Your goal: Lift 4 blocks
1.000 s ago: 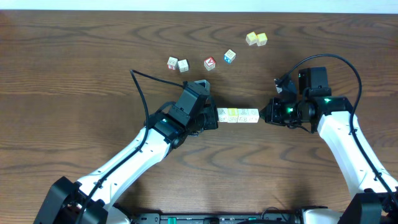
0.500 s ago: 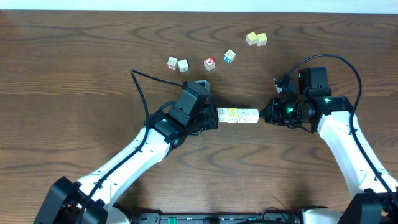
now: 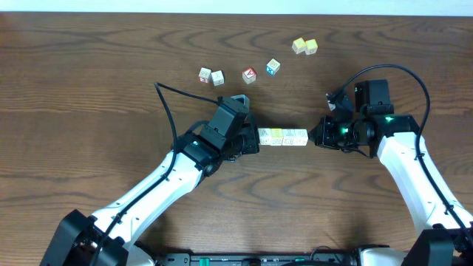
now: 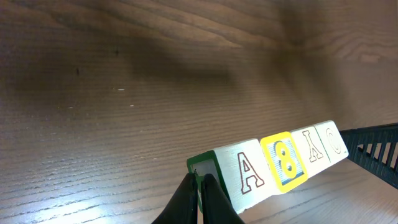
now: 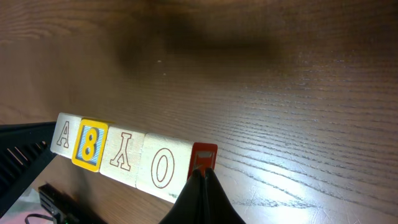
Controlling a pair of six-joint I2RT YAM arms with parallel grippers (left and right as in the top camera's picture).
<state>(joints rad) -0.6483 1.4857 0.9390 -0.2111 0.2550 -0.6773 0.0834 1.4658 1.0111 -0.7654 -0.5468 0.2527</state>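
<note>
Row of four blocks [image 3: 283,137] squeezed end to end between both grippers.
Left gripper [image 3: 256,139] closed, tips butting the A block [image 4: 245,174] just ahead; right gripper [image 3: 313,136] closed against the O block [image 5: 163,168], pressing inward, holding the row still in the air as one.

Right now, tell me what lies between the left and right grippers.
The row of four blocks fills that stretch, with the shut left gripper at one end and the shut right gripper at the other. The overhead view shows it.
</note>
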